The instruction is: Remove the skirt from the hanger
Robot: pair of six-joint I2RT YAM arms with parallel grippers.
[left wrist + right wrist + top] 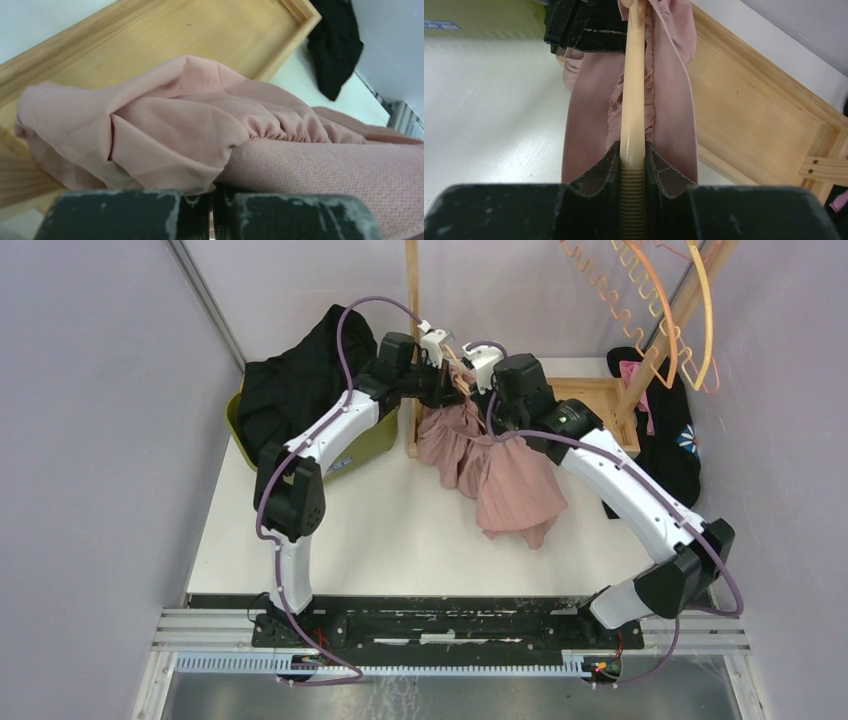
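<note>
With the right gripper [631, 155] clamped on the cream plastic hanger rod [632, 90] to brace it, and the left gripper [212, 200] pinched shut on a fold of the pink pleated fabric skirt [175, 130] draped over that rod above the wooden tray [764, 110], pull the cloth clear of the rod.

The skirt [505, 480] drapes onto the table [380, 540], with a bin [375, 445] to its left and a tray [600, 402] to its right
</note>
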